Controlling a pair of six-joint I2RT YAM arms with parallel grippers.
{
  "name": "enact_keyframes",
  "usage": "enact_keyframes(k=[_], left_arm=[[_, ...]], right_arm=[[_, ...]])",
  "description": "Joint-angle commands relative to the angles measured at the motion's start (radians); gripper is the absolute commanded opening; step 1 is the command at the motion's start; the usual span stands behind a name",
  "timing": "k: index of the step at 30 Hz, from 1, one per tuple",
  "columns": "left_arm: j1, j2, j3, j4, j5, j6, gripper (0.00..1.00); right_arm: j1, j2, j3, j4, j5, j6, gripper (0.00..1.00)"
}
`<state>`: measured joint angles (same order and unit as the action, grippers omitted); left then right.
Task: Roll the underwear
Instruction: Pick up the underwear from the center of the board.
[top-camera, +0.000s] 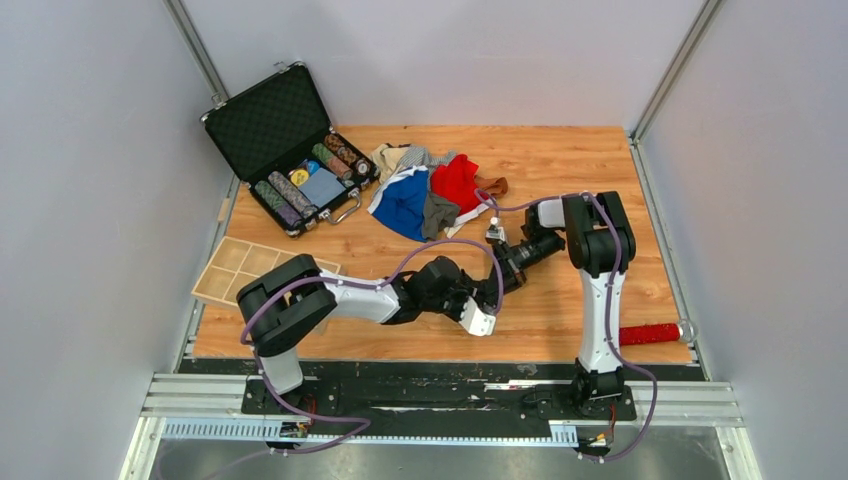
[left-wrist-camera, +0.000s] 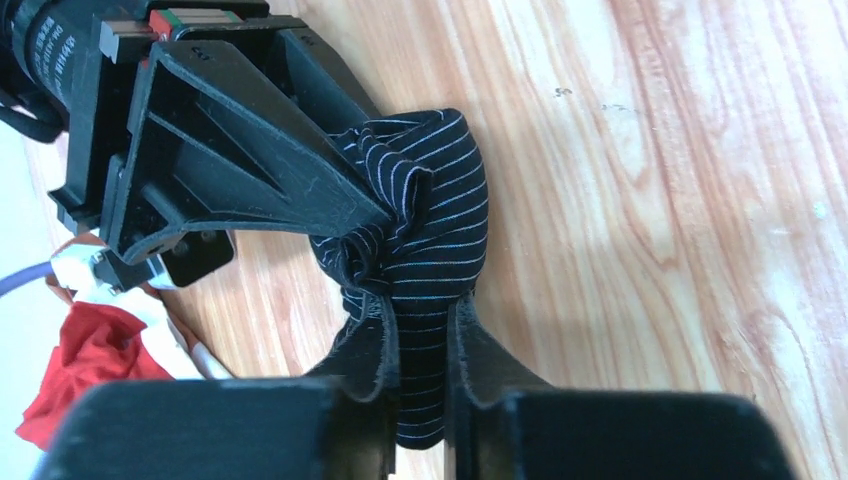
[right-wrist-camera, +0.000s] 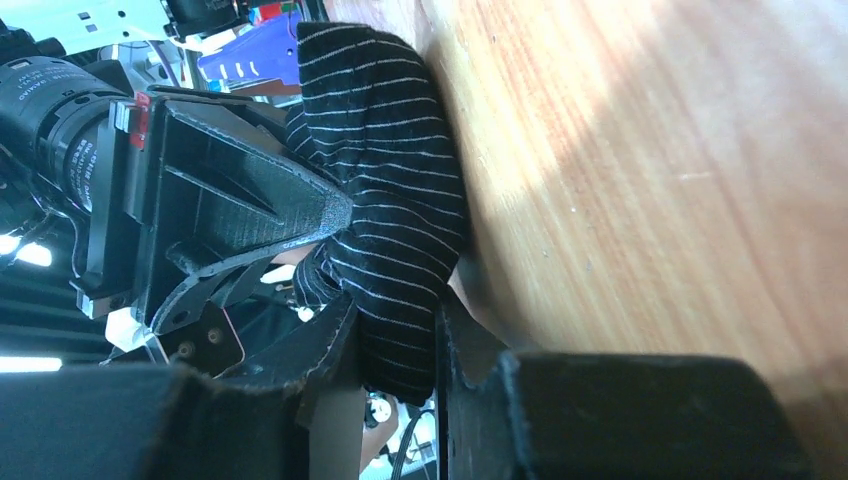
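A black underwear (left-wrist-camera: 435, 215) with thin white stripes is bunched up just above the wooden table (left-wrist-camera: 650, 200), between both grippers. My left gripper (left-wrist-camera: 422, 312) is shut on its lower end, the cloth squeezed between the two fingers. My right gripper (right-wrist-camera: 397, 318) is slightly open around the same underwear (right-wrist-camera: 390, 170) on the other side, and it also shows at the upper left of the left wrist view. In the top view the two grippers, left (top-camera: 487, 292) and right (top-camera: 510, 268), meet tip to tip and hide the garment. More underwear lies in a pile (top-camera: 430, 185) at the back.
An open black case (top-camera: 275, 125) with poker chips stands at the back left. A wooden divided tray (top-camera: 240, 270) lies at the left edge. A red bristly stick (top-camera: 650, 333) lies at the front right. Grey walls close in the table.
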<state>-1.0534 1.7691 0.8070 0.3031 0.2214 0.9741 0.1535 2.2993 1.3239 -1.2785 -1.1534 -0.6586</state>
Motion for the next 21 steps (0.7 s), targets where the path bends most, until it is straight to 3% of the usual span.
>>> enact_keyframes(k=[1, 3, 4, 5, 7, 13, 18, 21], left_arm=[[0.017, 0.051, 0.041, -0.149, 0.059, -0.031, 0.01], [0.047, 0.036, 0.072, -0.23, 0.123, -0.058, 0.0], [0.056, 0.029, 0.101, -0.302, 0.142, -0.071, 0.0], [0.079, 0.01, 0.117, -0.343, 0.189, -0.075, 0.0], [0.119, -0.031, 0.176, -0.472, 0.279, -0.064, 0.0], [0.218, -0.156, 0.371, -0.832, 0.426, -0.093, 0.0], [0.31, -0.236, 0.532, -1.167, 0.482, -0.096, 0.0], [0.362, -0.295, 0.572, -1.287, 0.511, -0.103, 0.0]], right_arm=[[-0.013, 0.125, -0.027, -0.062, -0.103, -0.029, 0.29], [-0.015, 0.105, -0.014, -0.1, -0.125, -0.055, 0.62], [-0.02, 0.089, 0.004, -0.129, -0.134, -0.07, 0.93], [-0.029, 0.067, 0.029, -0.169, -0.143, -0.088, 0.99], [-0.071, 0.006, 0.098, -0.255, -0.16, -0.116, 1.0], [-0.235, -0.238, 0.293, -0.227, -0.044, -0.065, 1.0], [-0.256, -0.452, 0.257, -0.059, 0.09, 0.041, 1.0], [-0.255, -0.539, 0.23, -0.005, 0.144, 0.094, 1.0]])
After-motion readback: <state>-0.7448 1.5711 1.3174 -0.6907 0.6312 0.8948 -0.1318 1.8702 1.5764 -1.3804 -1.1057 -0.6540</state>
